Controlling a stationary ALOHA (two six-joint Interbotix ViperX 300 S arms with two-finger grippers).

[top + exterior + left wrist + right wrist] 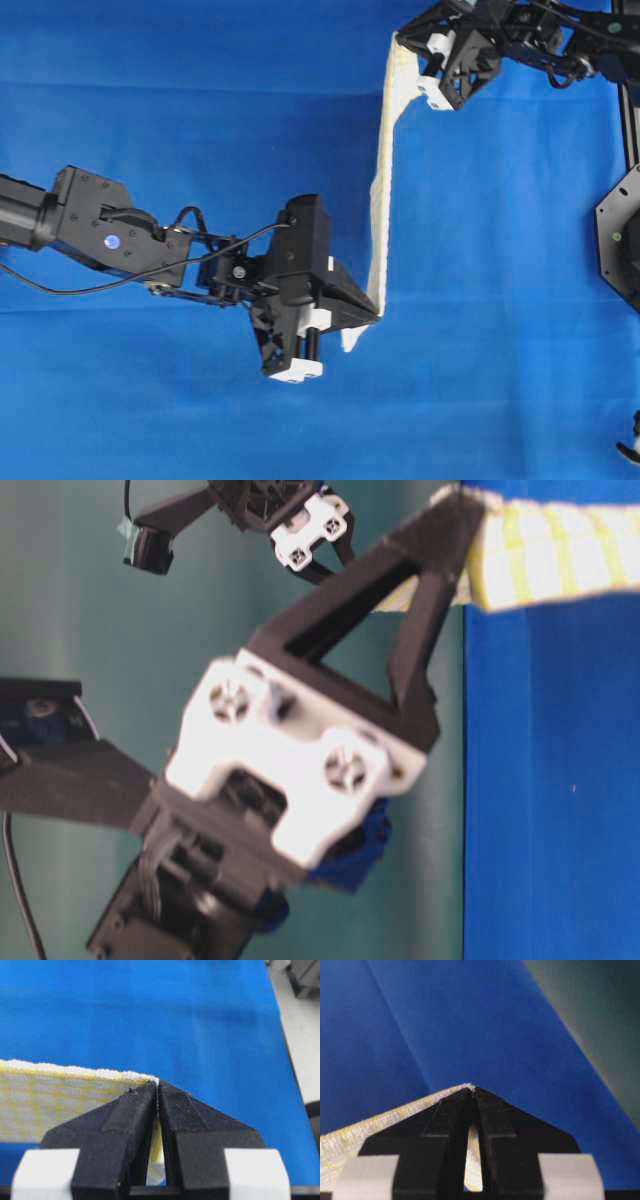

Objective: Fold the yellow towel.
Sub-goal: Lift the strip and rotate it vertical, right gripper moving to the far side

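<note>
**Overhead view: two claws, one towel edge strung between them**

Overhead view first, and the yellow towel (381, 190) is off the worktop (200, 60), seen edge-on as a pale strip running from the upper claw to the lower one. Left claw (374, 316) pinches the near corner; right claw (398, 40) pinches the far one at the top of the picture. That is why the cloth reads as a thin line here: it hangs below a taut top edge, so only the hem faces the camera.

Left wrist view confirms the grip: the jaws are pressed together with checked cloth sandwiched in the slit, and the fuzzy hem runs away to the left, level and straight. Right wrist view tells the same story, jaws closed on a corner with yellow weave showing in the gap between them. Both pinch right at the corner tips, which I judge is deliberate, since holding the two ends of one edge keeps that edge straight and lets the rest drape freely.

Table-level view is mostly the left claw up close and blurred, with striped cloth stretching away at the top right.

My read: the fold is mid-way, the lifted edge waiting to be carried over and laid onto the opposite edge. How the lower part of the towel lies I cannot tell from these views. The risk is a corner slipping from such a shallow pinch.
</note>
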